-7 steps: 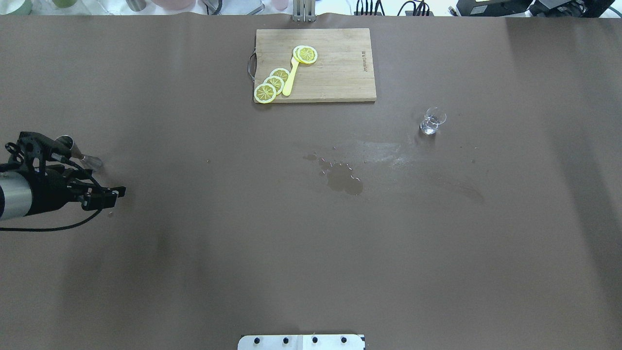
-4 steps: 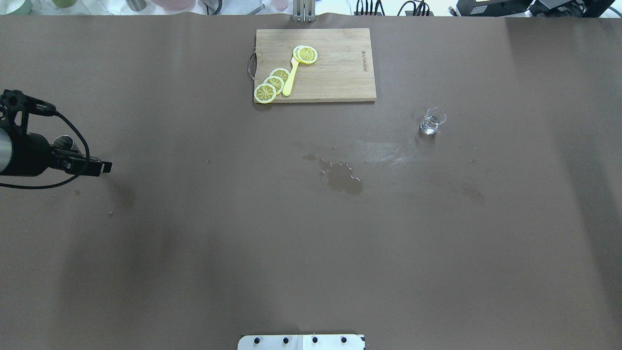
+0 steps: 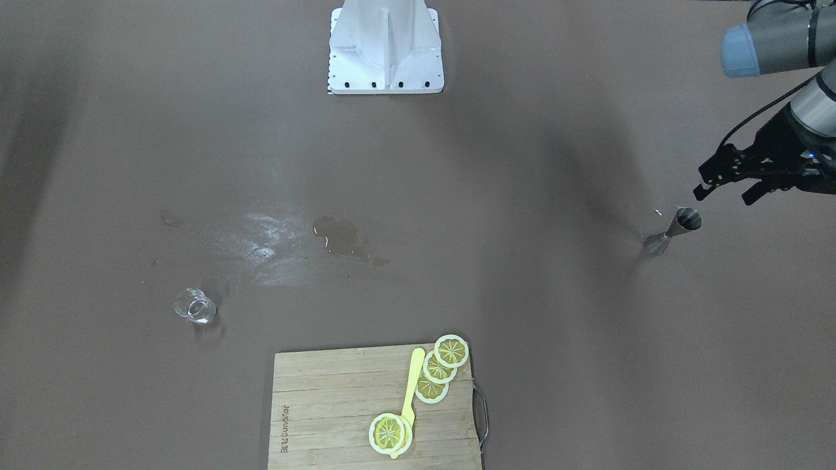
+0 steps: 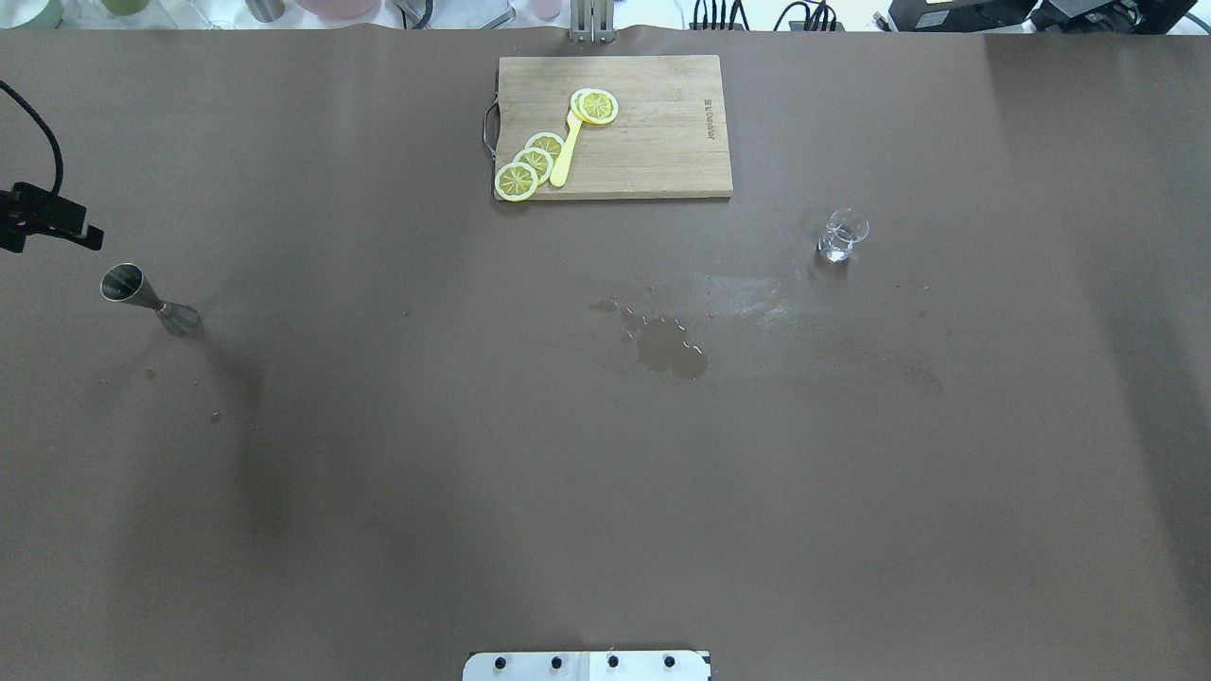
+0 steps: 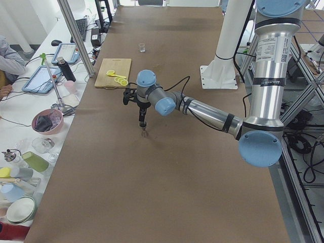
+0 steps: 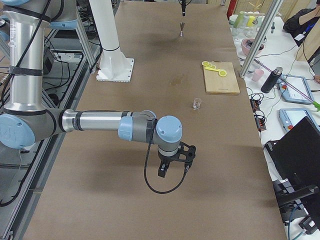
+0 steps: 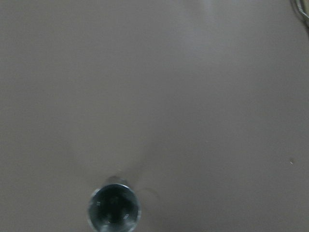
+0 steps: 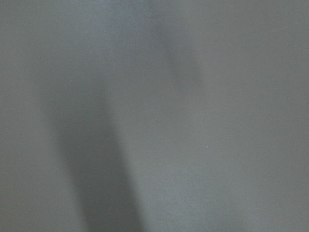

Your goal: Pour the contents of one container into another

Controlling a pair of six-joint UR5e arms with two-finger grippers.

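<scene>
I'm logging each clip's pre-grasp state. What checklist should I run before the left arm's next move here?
1. Jigger upright on the table: ok.
2. Left gripper open and empty: ok.
3. Fingers around the jigger: not ok, they are apart from it.
4. Glass upright, nothing beside it: ok.
5. Jigger holds liquid: cannot tell.
6. Surface dry between jigger and glass: not ok, there is a puddle.
</scene>
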